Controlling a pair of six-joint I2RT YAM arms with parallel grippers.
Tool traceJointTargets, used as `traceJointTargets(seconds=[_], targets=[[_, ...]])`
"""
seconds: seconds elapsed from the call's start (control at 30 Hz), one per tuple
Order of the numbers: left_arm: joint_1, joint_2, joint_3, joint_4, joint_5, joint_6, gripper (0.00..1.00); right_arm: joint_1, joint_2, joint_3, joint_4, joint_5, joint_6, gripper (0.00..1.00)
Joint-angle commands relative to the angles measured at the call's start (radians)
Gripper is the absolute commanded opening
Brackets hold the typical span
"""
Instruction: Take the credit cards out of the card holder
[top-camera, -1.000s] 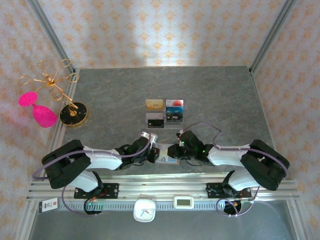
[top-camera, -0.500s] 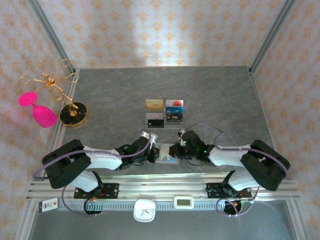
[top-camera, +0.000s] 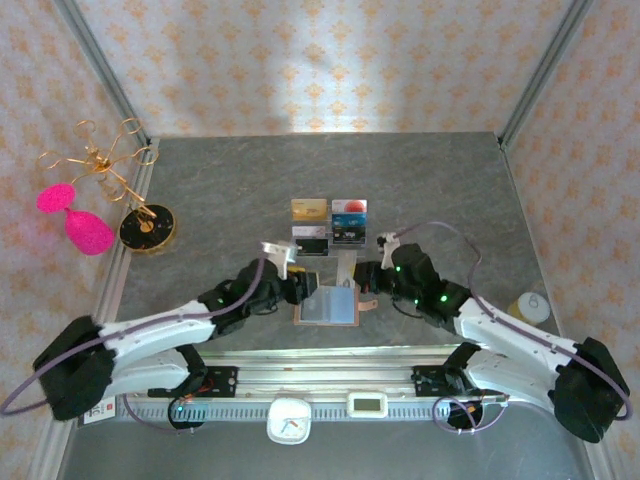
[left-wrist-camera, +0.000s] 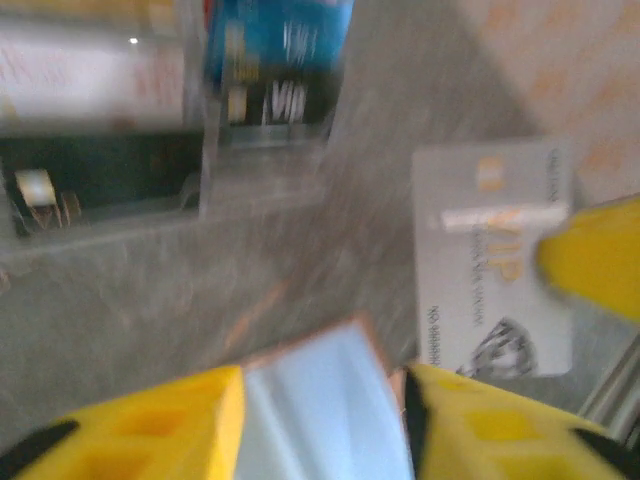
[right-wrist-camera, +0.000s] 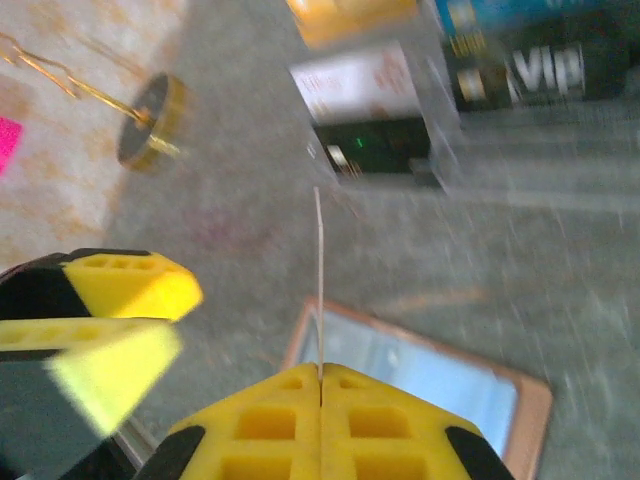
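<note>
right gripper (right-wrist-camera: 320, 385) pinched a grey VIP card (left-wrist-camera: 492, 262) clear of the card holder (top-camera: 327, 305); left gripper (left-wrist-camera: 320, 415) sat open in the air, clear of the card.

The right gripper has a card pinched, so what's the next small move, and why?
Probably lift the grey card clear and carry it toward the stand. The right gripper is shut on it, it looks out of the card holder, and the left gripper stands open over the holder.
</note>
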Motion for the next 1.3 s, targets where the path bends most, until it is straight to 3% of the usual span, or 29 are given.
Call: traceJointTargets(seconds=[0.0, 0.07, 0.13, 0.27, 0.47, 0.53, 0.73, 1.03, 1.27], targets=[[0.038, -0.128, 0.066, -0.157, -0.105, 0.066, 0.62, -0.011, 0.028, 0.141, -0.046, 0.055, -0.19, 0.0], [0.054, -0.191, 0.094, -0.216, -0.128, 0.09, 0.69, -0.011, 0.083, 0.228, -0.086, 0.061, -0.304, 0.0], [0.058, -0.231, 0.109, -0.247, -0.145, 0.105, 0.83, -0.011, 0.134, 0.295, -0.125, 0.054, -0.425, 0.0], [0.059, -0.279, 0.101, -0.252, -0.157, 0.109, 0.96, -0.013, 0.194, 0.391, -0.2, -0.004, -0.671, 0.0], [0.064, -0.285, 0.092, -0.267, -0.19, 0.125, 0.97, -0.026, 0.356, 0.604, -0.432, -0.052, -0.96, 0.0], [0.067, -0.29, 0.084, -0.258, -0.198, 0.132, 0.98, -0.032, 0.428, 0.698, -0.503, -0.008, -1.021, 0.0], [0.077, -0.302, 0.054, -0.232, -0.222, 0.143, 0.99, -0.079, 0.607, 0.974, -0.726, -0.087, -1.215, 0.0], [0.118, -0.232, 0.052, -0.212, -0.253, 0.18, 0.99, -0.123, 0.759, 1.14, -0.828, -0.227, -1.403, 0.0], [0.162, -0.206, 0.047, -0.204, -0.211, 0.162, 0.99, -0.129, 0.888, 1.295, -1.0, -0.24, -1.547, 0.0]])
